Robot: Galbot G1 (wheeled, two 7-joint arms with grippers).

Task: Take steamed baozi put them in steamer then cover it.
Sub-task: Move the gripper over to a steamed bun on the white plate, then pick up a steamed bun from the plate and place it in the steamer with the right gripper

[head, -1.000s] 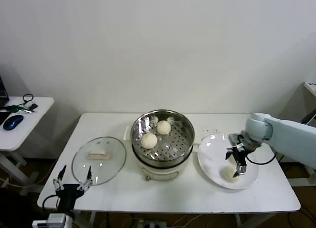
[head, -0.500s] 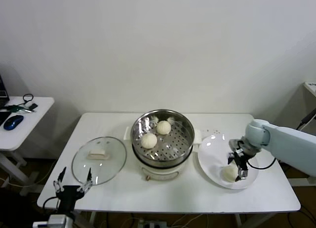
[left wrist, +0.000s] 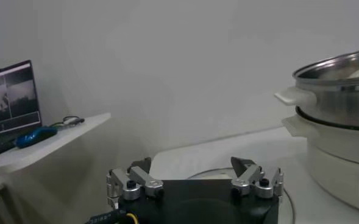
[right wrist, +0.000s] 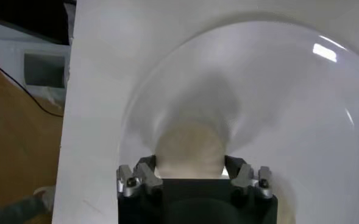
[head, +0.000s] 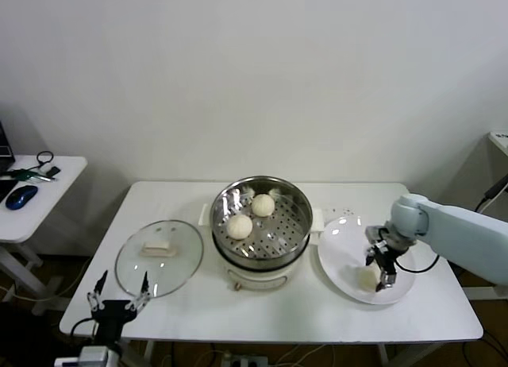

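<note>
The steamer [head: 262, 238] stands mid-table with two steamed baozi [head: 240, 225] [head: 263, 205] on its perforated floor. To its right lies a white plate [head: 341, 241] with two baozi [head: 365, 279] on it. My right gripper [head: 379, 270] reaches down over one bun. In the right wrist view its fingers [right wrist: 146, 169] are at both sides of the baozi [right wrist: 189, 148], which still rests on the plate [right wrist: 277, 91]. The cover [head: 159, 260] lies flat left of the steamer. My left gripper [head: 117, 294] is parked open at the table's front left edge; the left wrist view shows it [left wrist: 191, 170] holding nothing.
A small side table [head: 44, 184] at the far left carries a blue mouse [head: 21, 196] and scissors. The left wrist view shows a monitor [left wrist: 8, 91] there and the steamer's wall [left wrist: 337, 103]. The white table's front edge runs close under the plate and cover.
My right gripper has come down lower around a baozi on the plate and its fingers are starting to close on it. The left arm has not moved.
</note>
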